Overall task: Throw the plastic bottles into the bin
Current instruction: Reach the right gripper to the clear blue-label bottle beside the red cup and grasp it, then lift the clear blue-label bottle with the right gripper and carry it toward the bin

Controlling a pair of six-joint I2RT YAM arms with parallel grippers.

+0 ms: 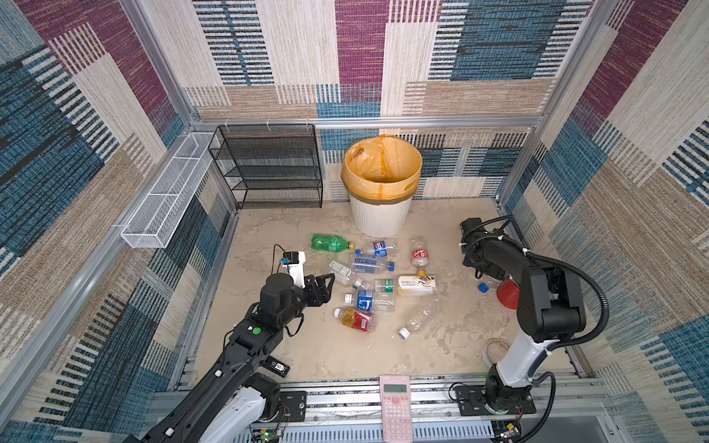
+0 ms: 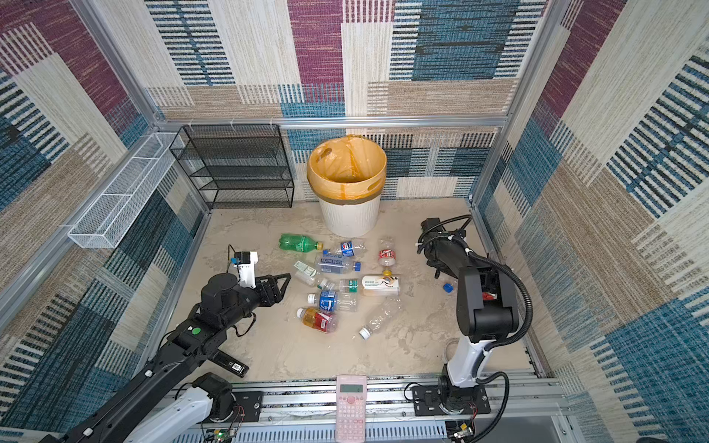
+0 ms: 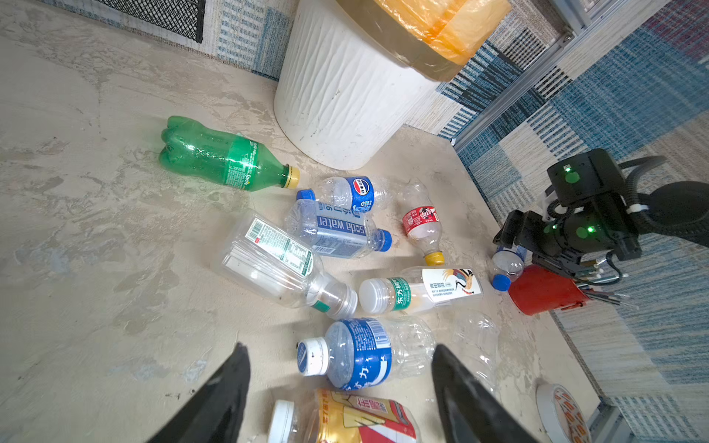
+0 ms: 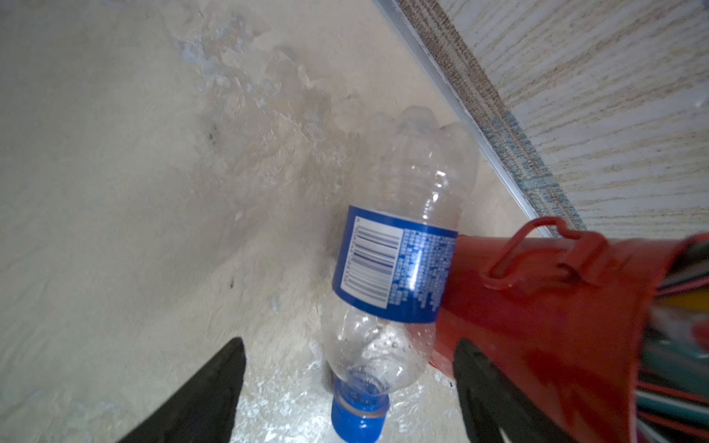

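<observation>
Patchwork fabric walls in blue, maroon & tan box in yr beige mottled desk (image 1: 307,356). Clock is read off both top views, w/ 12 at the far wall.

The bin (image 1: 380,214) stands upright at 12. It is white & ribbed, w/ an orange-yellow bag folded over the rim.

Most plastic bottles lie on their sides at desk centre, just on the near side of the bin:
- At 11 of the cluster you've got the green Sprite bottle (image 1: 330,242), w/ the Pepsi bottle (image 1: 380,248) by its cap.
- The soda water bottle (image 1: 368,264) lies against the Pepsi bottle.
- At 1 is the red-label bottle (image 1: 419,255) w/ a yellow cap.
- At 3 is the cream bottle (image 1: 416,285).
- At 7 is the amber bottle (image 1: 355,319).
- At 5 is the clear unlabelled bottle (image 1: 416,318).

Yr left pincer (image 3: 338,347) sits at 9 of the cluster, spread & holding nothing. It points at the white-cap blue-label bottle (image 3: 356,353), w/ its tips apart from that bottle in the top views.

Yr right pincer (image 4: 349,343) is low at 3 by the wall, also spread. Its tips sit either side of the neck end of the blue-cap bottle (image 4: 395,268), w/ no contact visible. That bottle lies right against the red cup (image 4: 537,307) of pencils.

Elsewhere:
- The black mesh rack (image 1: 268,165) is at 11.
- The white wire basket (image 1: 165,199) hangs on the wall at 10.
- The pink calculator (image 1: 396,408) is at 6 on the front rail.
</observation>
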